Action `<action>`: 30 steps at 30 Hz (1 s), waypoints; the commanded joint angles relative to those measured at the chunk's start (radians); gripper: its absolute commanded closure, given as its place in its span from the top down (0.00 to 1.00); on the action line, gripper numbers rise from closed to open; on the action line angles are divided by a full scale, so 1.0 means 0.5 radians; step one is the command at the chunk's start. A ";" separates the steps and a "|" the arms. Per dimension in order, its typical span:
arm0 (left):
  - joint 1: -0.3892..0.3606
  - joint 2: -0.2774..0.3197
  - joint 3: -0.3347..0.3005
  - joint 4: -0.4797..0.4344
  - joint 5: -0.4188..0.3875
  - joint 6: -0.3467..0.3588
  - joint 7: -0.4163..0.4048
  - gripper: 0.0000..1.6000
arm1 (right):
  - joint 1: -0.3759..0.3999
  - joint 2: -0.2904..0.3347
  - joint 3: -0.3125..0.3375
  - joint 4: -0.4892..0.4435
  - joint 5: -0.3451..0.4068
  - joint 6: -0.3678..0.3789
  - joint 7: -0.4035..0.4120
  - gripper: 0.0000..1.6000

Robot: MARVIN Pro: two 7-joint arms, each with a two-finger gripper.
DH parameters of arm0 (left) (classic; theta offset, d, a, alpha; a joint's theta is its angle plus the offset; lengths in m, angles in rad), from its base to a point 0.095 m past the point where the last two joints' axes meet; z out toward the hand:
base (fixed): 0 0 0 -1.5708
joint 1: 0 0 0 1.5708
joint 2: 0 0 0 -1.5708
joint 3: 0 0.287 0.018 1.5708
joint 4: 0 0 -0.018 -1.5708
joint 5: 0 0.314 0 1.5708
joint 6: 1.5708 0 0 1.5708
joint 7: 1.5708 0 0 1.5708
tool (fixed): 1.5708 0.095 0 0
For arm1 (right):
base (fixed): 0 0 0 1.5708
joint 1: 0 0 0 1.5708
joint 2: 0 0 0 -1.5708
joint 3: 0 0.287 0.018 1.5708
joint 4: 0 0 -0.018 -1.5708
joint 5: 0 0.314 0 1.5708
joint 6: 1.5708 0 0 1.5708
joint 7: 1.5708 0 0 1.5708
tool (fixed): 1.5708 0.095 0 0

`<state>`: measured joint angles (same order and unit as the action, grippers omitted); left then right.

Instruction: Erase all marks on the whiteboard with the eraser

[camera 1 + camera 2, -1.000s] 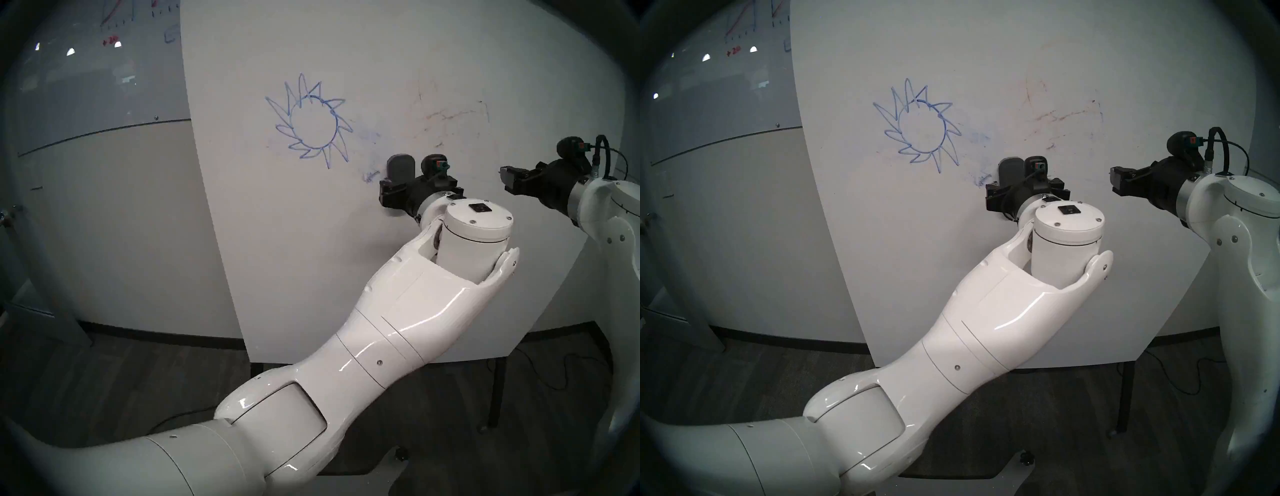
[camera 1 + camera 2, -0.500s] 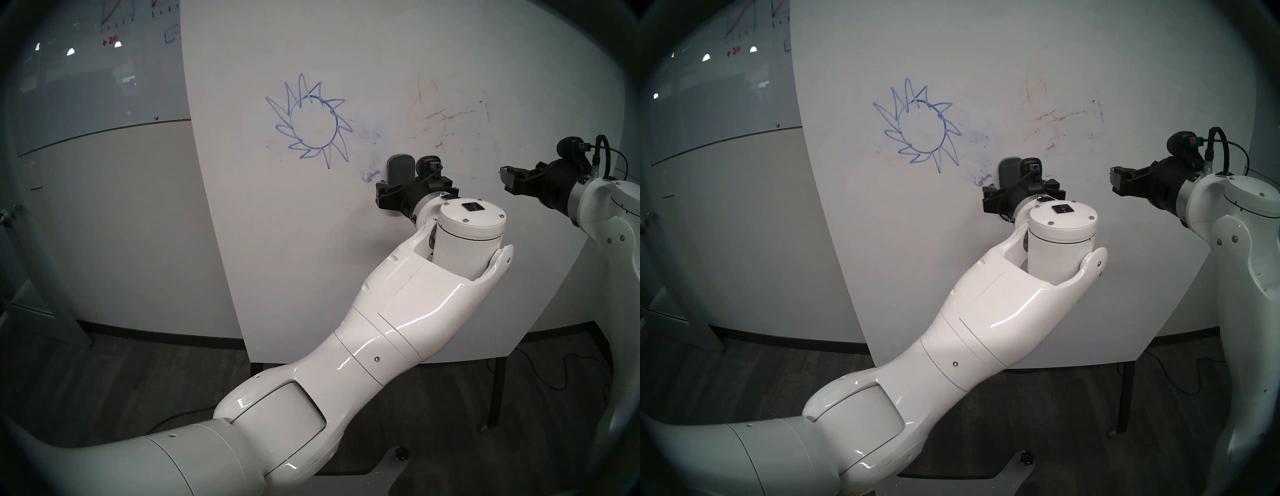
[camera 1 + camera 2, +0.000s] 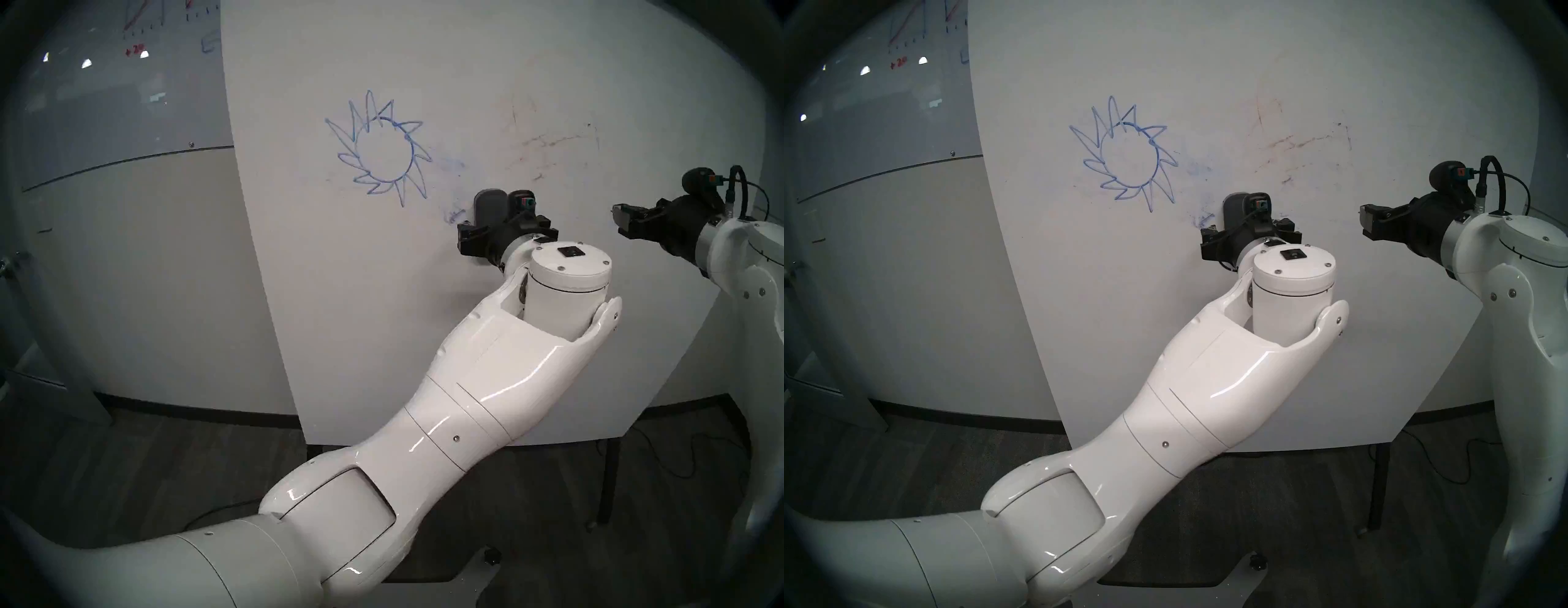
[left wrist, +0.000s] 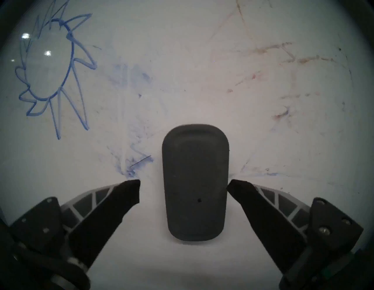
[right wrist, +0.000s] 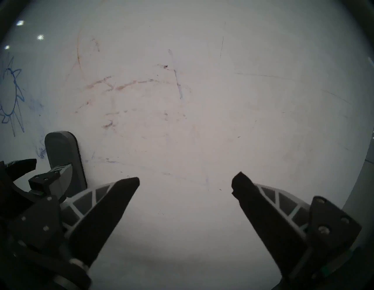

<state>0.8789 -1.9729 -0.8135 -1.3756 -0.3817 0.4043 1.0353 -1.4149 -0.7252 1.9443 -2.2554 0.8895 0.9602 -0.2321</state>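
Here the left gripper (image 4: 183, 183) is facing the whiteboard (image 4: 182, 70) with its jaws spread wide; in the left wrist view the eraser (image 4: 195, 182) is standing between the two fingers (image 4: 113, 204). A clear gap is showing between the left fingertip and the eraser's edge, while the right fingertip is lying just beside its other edge; whether that tip is touching cannot be told. The eraser is sitting flat against the board with its smooth dark grey back toward the camera. Its long axis is running up and down the board, one rounded end pointing up and the other down, and it is appearing upright rather than tilted. In the head views its upper end (image 3: 491, 208) is rising above the gripper body (image 3: 488, 244).

The right gripper (image 5: 185, 182) is likewise standing with its jaws apart and holding nothing, pointing at a faintly stained stretch of board to the right of the eraser.

Up and to the left of the eraser, the marks (image 3: 382, 148) are forming a blue circle ringed with spiky rays. Blue smudges (image 4: 133, 164) are lying just beside the eraser's left edge, and faint brownish streaks (image 4: 283, 54) are crossing the board above and to its right.

Beyond the whiteboard's left edge, a glossy grey board (image 3: 127, 85) bearing red and blue scribbles is hanging on the wall.
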 commanded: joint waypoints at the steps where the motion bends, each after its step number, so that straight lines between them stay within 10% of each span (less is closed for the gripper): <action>1: -0.006 0.008 -0.015 -0.077 -0.020 0.019 -0.024 1.00 | 0.015 0.009 0.005 -0.008 -0.005 -0.014 0.003 1.00; 30: 0.003 0.027 -0.010 -0.113 -0.039 0.074 -0.060 1.00 | 0.015 0.009 0.005 -0.008 -0.005 -0.014 0.003 1.00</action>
<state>0.8892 -1.9521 -0.8164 -1.4108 -0.4051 0.4491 1.0003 -1.4149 -0.7251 1.9443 -2.2554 0.8896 0.9602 -0.2321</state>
